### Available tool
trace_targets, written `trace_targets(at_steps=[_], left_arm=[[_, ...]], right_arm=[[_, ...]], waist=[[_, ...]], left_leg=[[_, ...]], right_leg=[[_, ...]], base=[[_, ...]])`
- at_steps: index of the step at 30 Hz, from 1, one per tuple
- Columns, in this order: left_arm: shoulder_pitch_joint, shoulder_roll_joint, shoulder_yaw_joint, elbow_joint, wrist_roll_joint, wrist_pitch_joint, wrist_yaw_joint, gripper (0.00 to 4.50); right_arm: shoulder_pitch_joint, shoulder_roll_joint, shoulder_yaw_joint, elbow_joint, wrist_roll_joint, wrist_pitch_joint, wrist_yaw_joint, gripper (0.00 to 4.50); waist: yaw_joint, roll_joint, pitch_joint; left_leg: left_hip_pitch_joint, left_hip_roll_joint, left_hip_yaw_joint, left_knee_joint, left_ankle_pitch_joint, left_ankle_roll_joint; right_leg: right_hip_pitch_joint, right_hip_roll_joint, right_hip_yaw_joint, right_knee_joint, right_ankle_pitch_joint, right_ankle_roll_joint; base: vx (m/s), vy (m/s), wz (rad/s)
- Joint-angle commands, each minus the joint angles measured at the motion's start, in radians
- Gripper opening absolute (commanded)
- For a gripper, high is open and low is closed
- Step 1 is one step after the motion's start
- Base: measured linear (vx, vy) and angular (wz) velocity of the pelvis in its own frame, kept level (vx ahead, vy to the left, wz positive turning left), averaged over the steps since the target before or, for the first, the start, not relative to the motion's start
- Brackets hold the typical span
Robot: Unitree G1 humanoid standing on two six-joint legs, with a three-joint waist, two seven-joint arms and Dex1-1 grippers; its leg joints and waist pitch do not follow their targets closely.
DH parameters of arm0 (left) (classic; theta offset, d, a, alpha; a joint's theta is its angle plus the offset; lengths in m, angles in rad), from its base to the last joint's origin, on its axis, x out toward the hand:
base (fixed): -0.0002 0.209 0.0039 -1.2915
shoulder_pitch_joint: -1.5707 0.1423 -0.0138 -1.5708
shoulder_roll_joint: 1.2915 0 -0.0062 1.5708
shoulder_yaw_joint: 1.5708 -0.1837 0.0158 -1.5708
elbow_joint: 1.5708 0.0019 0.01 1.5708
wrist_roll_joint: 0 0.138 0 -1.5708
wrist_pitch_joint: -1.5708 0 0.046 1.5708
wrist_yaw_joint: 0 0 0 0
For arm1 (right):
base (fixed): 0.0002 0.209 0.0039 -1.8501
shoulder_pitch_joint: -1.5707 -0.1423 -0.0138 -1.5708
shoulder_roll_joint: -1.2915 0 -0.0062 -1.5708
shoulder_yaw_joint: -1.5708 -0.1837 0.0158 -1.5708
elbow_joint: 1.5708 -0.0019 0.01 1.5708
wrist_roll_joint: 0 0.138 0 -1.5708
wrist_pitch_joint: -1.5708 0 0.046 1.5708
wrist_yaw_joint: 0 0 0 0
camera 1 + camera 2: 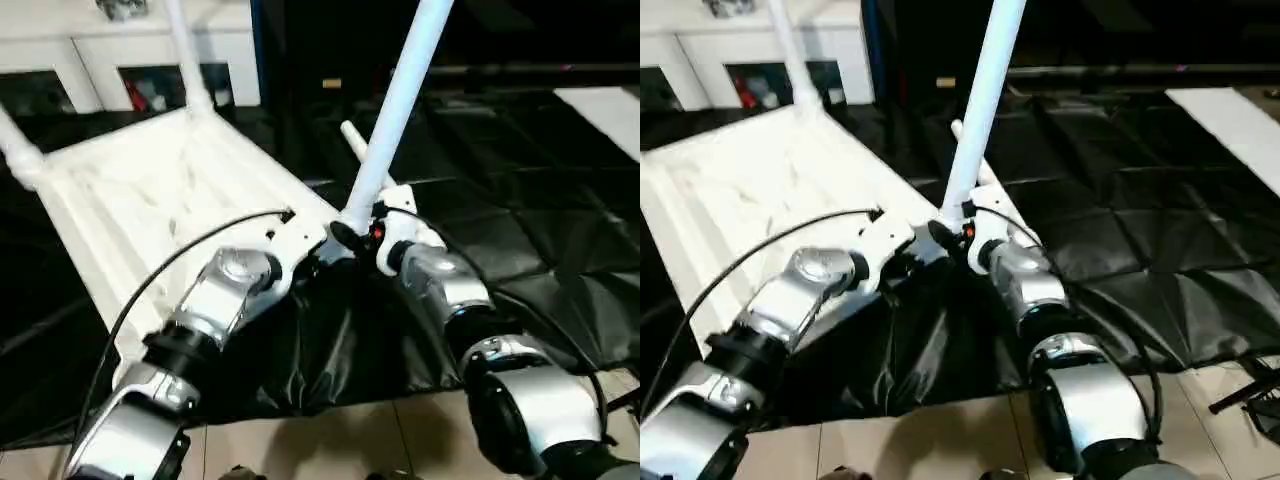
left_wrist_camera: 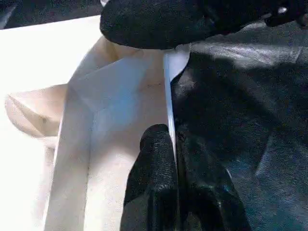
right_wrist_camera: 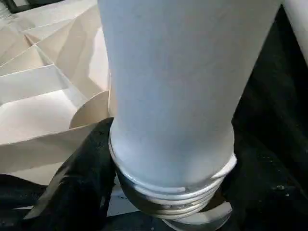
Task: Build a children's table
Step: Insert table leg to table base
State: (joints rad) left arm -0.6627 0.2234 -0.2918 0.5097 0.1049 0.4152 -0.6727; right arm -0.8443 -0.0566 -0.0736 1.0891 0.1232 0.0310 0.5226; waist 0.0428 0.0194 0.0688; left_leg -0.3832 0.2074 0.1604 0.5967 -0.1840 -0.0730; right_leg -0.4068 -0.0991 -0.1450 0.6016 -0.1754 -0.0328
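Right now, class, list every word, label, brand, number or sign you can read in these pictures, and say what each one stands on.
There is no readable text in any view.
White ribbed plastic tabletop: no lettering shows.
White tubular leg at the right gripper: plain, threaded end unmarked.
Left gripper, clamped on the tabletop's edge: no markings.
Black-covered work table: no print.
Coloured items in the white cabinet behind: too blurred to read.

tabletop [image 1: 150,190] white matt plastic; leg [image 1: 400,110] smooth white plastic; table cover [image 1: 520,250] glossy black sheeting, creased.
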Motion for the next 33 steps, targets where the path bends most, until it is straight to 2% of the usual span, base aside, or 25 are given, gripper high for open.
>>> trace_targets(at_steps=[1, 2, 4, 7, 9, 13, 17, 19, 20, 23, 24, 26, 27, 28, 29, 30, 31, 32, 33], left_arm=[[-0.014, 0.007, -0.011, 0.017, 0.016, -0.028, 0.005, 0.0], [-0.015, 0.007, -0.011, 0.02, 0.017, -0.031, 0.004, 0.0], [-0.016, 0.008, -0.012, 0.026, 0.016, -0.04, -0.002, 0.0], [-0.014, 0.012, -0.014, 0.027, 0.016, -0.044, -0.008, 0.0], [-0.012, 0.019, -0.018, 0.029, 0.019, -0.05, -0.014, 0.0], [-0.011, 0.037, -0.017, 0.038, 0.024, -0.06, -0.022, 0.0], [-0.006, 0.068, -0.01, 0.038, 0.028, -0.071, -0.028, 0.0], [-0.004, 0.075, -0.001, 0.033, 0.026, -0.075, -0.023, 0.44], [0.002, 0.082, 0.02, 0.015, 0.006, -0.07, -0.033, 0.55], [0.031, 0.113, 0.031, -0.077, -0.02, -0.034, -0.083, 0.77], [0.042, 0.124, 0.048, -0.127, -0.037, -0.011, -0.093, 0.92], [0.045, 0.127, 0.057, -0.144, -0.048, 0.0, -0.094, 1.01], [0.056, 0.134, 0.102, -0.259, -0.134, 0.023, -0.149, 1.01], [0.058, 0.134, 0.115, -0.289, -0.162, 0.027, -0.167, 1.09], [0.059, 0.125, 0.145, -0.363, -0.246, 0.045, -0.217, 1.38], [0.058, 0.115, 0.16, -0.394, -0.29, 0.064, -0.236, 1.45], [0.057, 0.107, 0.17, -0.412, -0.319, 0.078, -0.247, 1.45], [0.047, 0.079, 0.195, -0.447, -0.389, 0.117, -0.266, 1.45], [0.042, 0.068, 0.203, -0.454, -0.412, 0.132, -0.271, 1.51]], right_arm=[[0.017, -0.008, 0.008, 0.001, -0.011, 0.006, 0.013, 2.77], [0.02, -0.009, 0.01, 0.0, -0.011, 0.005, 0.016, 2.77], [0.024, -0.01, 0.012, -0.005, -0.007, 0.004, 0.022, 2.77], [0.026, -0.009, 0.004, -0.019, 0.0, -0.004, 0.027, 2.77], [0.026, -0.013, -0.009, -0.043, 0.015, -0.009, 0.04, 2.77], [0.04, -0.036, -0.019, -0.126, 0.042, 0.002, 0.086, 2.77], [0.096, -0.091, -0.02, -0.279, 0.06, 0.069, 0.121, 2.77], [0.121, -0.109, -0.014, -0.326, 0.057, 0.094, 0.127, 2.77], [0.152, -0.127, -0.009, -0.384, 0.056, 0.126, 0.133, 2.77], [0.206, -0.148, 0.004, -0.482, 0.063, 0.178, 0.149, 2.77], [0.23, -0.158, 0.013, -0.533, 0.073, 0.209, 0.161, 2.77], [0.244, -0.162, 0.017, -0.565, 0.08, 0.231, 0.165, 2.77], [0.281, -0.187, 0.043, -0.649, 0.102, 0.296, 0.223, 2.77], [0.288, -0.194, 0.051, -0.665, 0.107, 0.31, 0.241, 2.77], [0.302, -0.212, 0.07, -0.693, 0.116, 0.336, 0.284, 2.76], [0.308, -0.221, 0.078, -0.707, 0.121, 0.351, 0.305, 2.76], [0.313, -0.227, 0.084, -0.717, 0.125, 0.362, 0.32, 2.76], [0.322, -0.242, 0.097, -0.741, 0.137, 0.387, 0.361, 2.76], [0.324, -0.248, 0.101, -0.747, 0.141, 0.396, 0.375, 2.76]], waist=[[0.001, 0.005, -0.088], [0.002, 0.005, -0.087], [0.003, 0.003, -0.082], [0.003, -0.002, -0.078], [0.004, -0.001, -0.08], [0.008, -0.004, -0.083], [0.015, -0.005, -0.083], [0.018, -0.007, -0.084], [0.02, 0.003, -0.083], [0.015, 0.0, -0.085], [0.016, 0.005, -0.086], [0.015, 0.002, -0.087], [0.015, 0.004, -0.085], [0.016, 0.002, -0.084], [0.021, -0.002, -0.084], [0.026, -0.002, -0.083], [0.025, -0.004, -0.079], [0.025, -0.01, -0.08], [0.029, -0.01, -0.077]], left_leg=[[0.01, 0.029, 0.002, -0.059, -0.048, 0.12], [0.012, 0.03, 0.003, -0.06, -0.063, 0.116], [0.014, 0.032, 0.006, -0.065, -0.123, 0.086], [0.012, 0.029, 0.006, -0.067, -0.156, 0.06], [0.016, 0.03, 0.007, -0.067, -0.155, 0.053], [0.016, 0.028, 0.009, -0.064, -0.123, 0.069], [0.018, 0.026, 0.01, -0.062, -0.103, 0.084], [0.017, 0.025, 0.01, -0.062, -0.102, 0.078], [0.018, 0.024, 0.009, -0.063, -0.103, 0.075], [0.014, 0.025, 0.007, -0.063, -0.099, 0.069], [0.015, 0.024, 0.008, -0.061, -0.098, 0.07], [0.016, 0.023, 0.01, -0.059, -0.093, 0.075], [0.016, 0.023, 0.009, -0.06, -0.103, 0.074], [0.016, 0.023, 0.009, -0.061, -0.108, 0.072], [0.016, 0.028, 0.01, -0.061, -0.109, 0.073], [0.017, 0.028, 0.011, -0.061, -0.116, 0.071], [0.015, 0.026, 0.012, -0.062, -0.127, 0.068], [0.015, 0.025, 0.013, -0.061, -0.128, 0.066], [0.019, 0.025, 0.016, -0.06, -0.135, 0.067]], right_leg=[[0.069, -0.063, 0.069, -0.042, 0.025, -0.284], [0.068, -0.064, 0.07, -0.044, 0.003, -0.281], [0.067, -0.065, 0.072, -0.055, -0.086, -0.262], [0.069, -0.065, 0.075, -0.06, -0.16, -0.235], [0.067, -0.064, 0.078, -0.061, -0.176, -0.229], [0.067, -0.059, 0.084, -0.054, -0.128, -0.235], [0.066, -0.056, 0.085, -0.054, -0.118, -0.228], [0.067, -0.055, 0.085, -0.054, -0.124, -0.223], [0.067, -0.054, 0.085, -0.053, -0.124, -0.223], [0.071, -0.053, 0.085, -0.051, -0.096, -0.223], [0.07, -0.053, 0.086, -0.05, -0.088, -0.23], [0.069, -0.05, 0.086, -0.05, -0.072, -0.238], [0.067, -0.05, 0.085, -0.05, -0.083, -0.242], [0.071, -0.051, 0.085, -0.051, -0.09, -0.244], [0.068, -0.053, 0.087, -0.05, -0.093, -0.247], [0.068, -0.053, 0.087, -0.049, -0.105, -0.256], [0.065, -0.051, 0.087, -0.051, -0.126, -0.254], [0.067, -0.051, 0.087, -0.051, -0.134, -0.25], [0.064, -0.052, 0.089, -0.055, -0.159, -0.245]], base=[[0.0, 0.0, 0.0], [0.0, 0.0, 0.0], [0.0, 0.0, 0.0], [0.0, 0.0, 0.0], [0.0, 0.0, 0.0], [0.0, 0.0, 0.0], [0.0, 0.0, 0.0], [0.0, 0.0, 0.0], [0.0, 0.0, 0.0], [0.0, 0.0, 0.0], [0.0, 0.0, 0.0], [0.0, 0.0, 0.0], [0.0, 0.0, 0.0], [0.0, 0.0, 0.0], [0.0, 0.0, 0.0], [0.0, 0.0, 0.0], [0.0, 0.0, 0.0], [0.0, 0.0, 0.0], [0.0, 0.0, 0.0]])
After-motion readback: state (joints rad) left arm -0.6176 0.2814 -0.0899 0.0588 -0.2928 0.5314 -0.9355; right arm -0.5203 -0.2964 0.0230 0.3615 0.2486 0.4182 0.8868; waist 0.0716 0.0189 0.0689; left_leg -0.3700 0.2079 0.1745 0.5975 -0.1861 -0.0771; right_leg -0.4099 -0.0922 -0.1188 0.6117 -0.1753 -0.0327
